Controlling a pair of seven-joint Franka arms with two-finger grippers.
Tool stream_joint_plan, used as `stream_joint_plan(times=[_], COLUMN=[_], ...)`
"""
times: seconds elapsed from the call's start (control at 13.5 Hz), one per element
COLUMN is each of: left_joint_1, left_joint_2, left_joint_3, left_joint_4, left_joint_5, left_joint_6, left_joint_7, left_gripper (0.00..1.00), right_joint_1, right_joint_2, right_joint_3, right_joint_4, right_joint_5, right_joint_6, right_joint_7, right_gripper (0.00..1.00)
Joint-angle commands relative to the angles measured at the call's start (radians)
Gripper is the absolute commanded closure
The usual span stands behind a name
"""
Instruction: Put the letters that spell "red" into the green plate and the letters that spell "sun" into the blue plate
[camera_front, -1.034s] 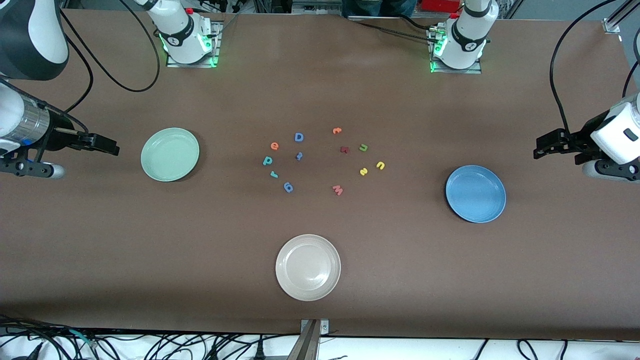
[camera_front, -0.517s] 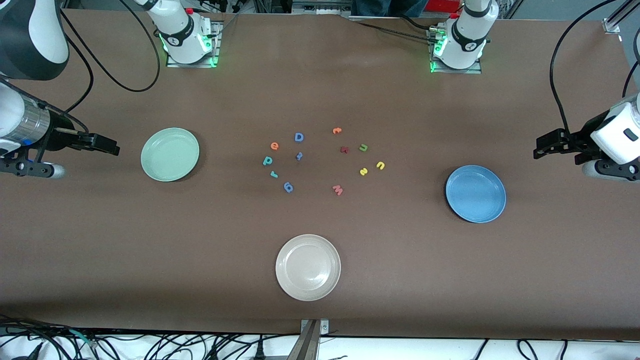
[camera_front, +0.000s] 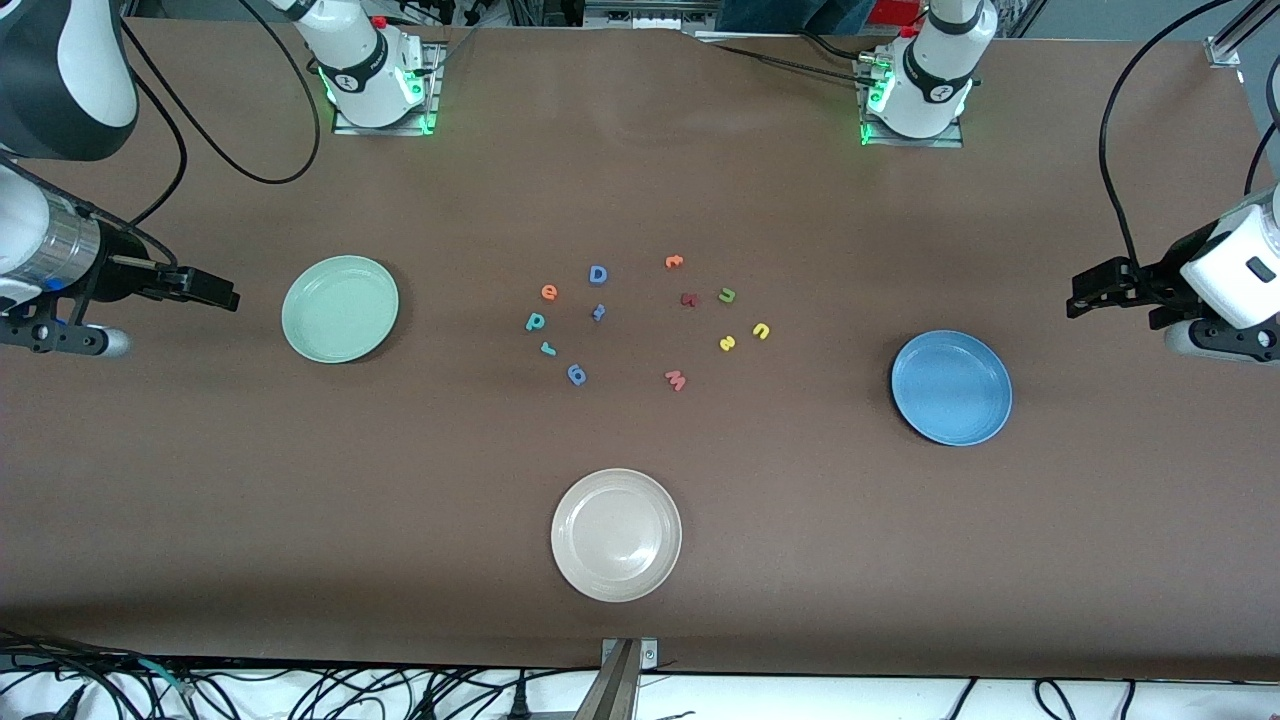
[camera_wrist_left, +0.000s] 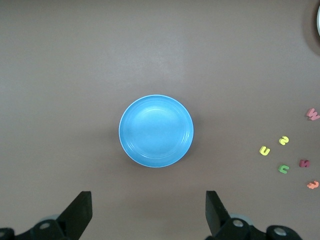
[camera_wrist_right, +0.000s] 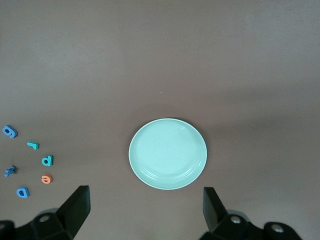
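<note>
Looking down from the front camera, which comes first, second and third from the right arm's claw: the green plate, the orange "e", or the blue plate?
From the right gripper, open and waiting at its own end of the table:
1. Green plate, nearest, beside the gripper.
2. Orange "e", in the letter cluster mid-table.
3. Blue plate, farthest, toward the left arm's end.
</note>
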Motion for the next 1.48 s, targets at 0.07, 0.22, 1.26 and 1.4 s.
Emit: stream_joint_plan(times=[0.07, 0.22, 1.26, 1.4], left_joint_1=[-0.004, -0.004, -0.004, -0.002], left_joint_2=[-0.005, -0.005, 0.006, 0.025], left_joint_3=[0.002, 0.002, 0.002, 0.002], left_joint_4=[-0.001, -0.001, -0.001, 0.001], left_joint_5=[-0.02, -0.02, -0.023, -0.02], left_joint_6=[0.003, 0.003, 0.002, 0.003], left_joint_7=[0.001, 0.001, -0.005, -0.006], left_gripper=[0.0, 0.0, 0.0, 0.0], right_joint_1=[-0.001, -0.001, -0.005, -0.005], right_joint_2=[-0.008, -0.008, -0.002, 0.002], right_joint_3=[-0.001, -0.001, -0.001, -0.001], right_joint_4=[0.004, 0.004, 0.023, 0.023], right_joint_5=[-0.006, -0.004, -0.006, -0.004], right_joint_6=[-0.009, -0.009, -0.009, -0.005], right_joint_7=[-0.007, 0.004, 0.011, 0.015], right_gripper=[0.0, 0.0, 0.0, 0.0])
